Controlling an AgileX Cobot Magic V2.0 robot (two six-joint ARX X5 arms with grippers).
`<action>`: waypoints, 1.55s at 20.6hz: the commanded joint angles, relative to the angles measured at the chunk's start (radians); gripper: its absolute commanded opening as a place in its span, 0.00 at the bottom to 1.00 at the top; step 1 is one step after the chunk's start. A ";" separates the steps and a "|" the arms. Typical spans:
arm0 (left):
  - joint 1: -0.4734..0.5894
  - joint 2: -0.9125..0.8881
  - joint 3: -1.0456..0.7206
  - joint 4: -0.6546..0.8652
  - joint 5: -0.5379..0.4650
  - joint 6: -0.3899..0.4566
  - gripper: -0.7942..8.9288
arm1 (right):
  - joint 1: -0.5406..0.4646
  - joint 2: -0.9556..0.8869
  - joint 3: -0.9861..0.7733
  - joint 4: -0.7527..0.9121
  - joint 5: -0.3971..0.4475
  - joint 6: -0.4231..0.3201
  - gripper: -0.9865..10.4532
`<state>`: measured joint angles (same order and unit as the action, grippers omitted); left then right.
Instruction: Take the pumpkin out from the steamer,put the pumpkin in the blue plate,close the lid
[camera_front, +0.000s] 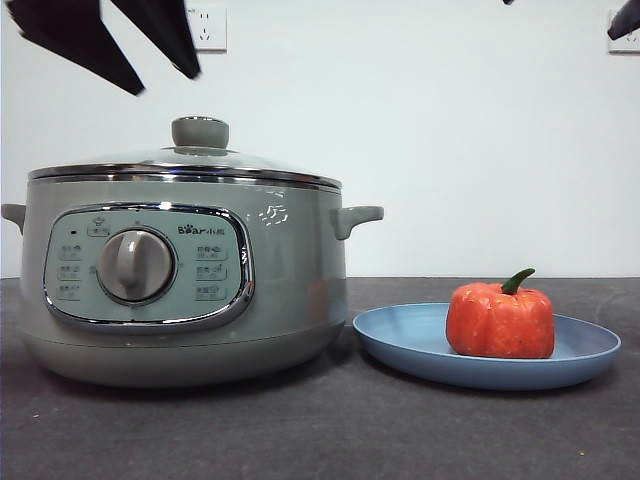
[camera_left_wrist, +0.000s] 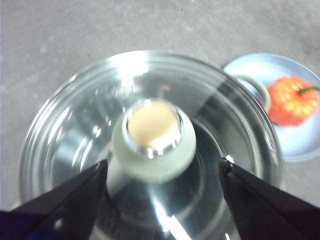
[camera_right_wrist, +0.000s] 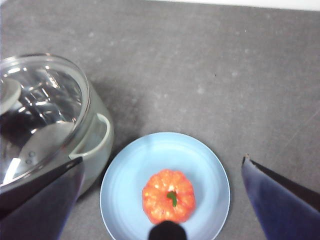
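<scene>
The sage-green steamer (camera_front: 290, 270) stands at the left with the glass lid (camera_front: 180, 160) resting on its rim. My left gripper (camera_front: 167, 83) hangs open just above the lid's knob (camera_left_wrist: 152, 137) and a little to its left, touching nothing. Beside the steamer's right handle, the orange-red pumpkin (camera_front: 500, 320) sits upright on the blue plate (camera_front: 400, 345). My right gripper (camera_right_wrist: 160, 164) is open and empty, high above the pumpkin (camera_right_wrist: 168, 196) and the plate (camera_right_wrist: 202, 155); in the front view it is only a black tip (camera_front: 625, 20) at the top right corner.
The dark grey tabletop (camera_front: 330, 430) runs in front of and to the right of the plate. A white wall with sockets (camera_front: 208, 28) is close behind. The steamer's side handle (camera_right_wrist: 95, 137) nearly reaches the plate's rim.
</scene>
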<state>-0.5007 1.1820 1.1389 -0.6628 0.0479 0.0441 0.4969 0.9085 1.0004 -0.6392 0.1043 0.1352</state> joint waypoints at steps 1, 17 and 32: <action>-0.003 -0.041 -0.005 -0.035 0.006 0.001 0.33 | 0.002 0.000 -0.005 -0.002 -0.001 0.006 0.47; -0.003 -0.512 -0.378 0.033 -0.103 0.004 0.07 | 0.003 -0.305 -0.388 0.306 0.008 0.067 0.07; -0.003 -0.539 -0.377 0.003 -0.098 0.004 0.08 | 0.002 -0.305 -0.388 0.293 0.032 0.084 0.07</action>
<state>-0.5007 0.6460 0.7647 -0.6617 -0.0513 0.0517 0.4976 0.6052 0.6197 -0.3508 0.1337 0.2108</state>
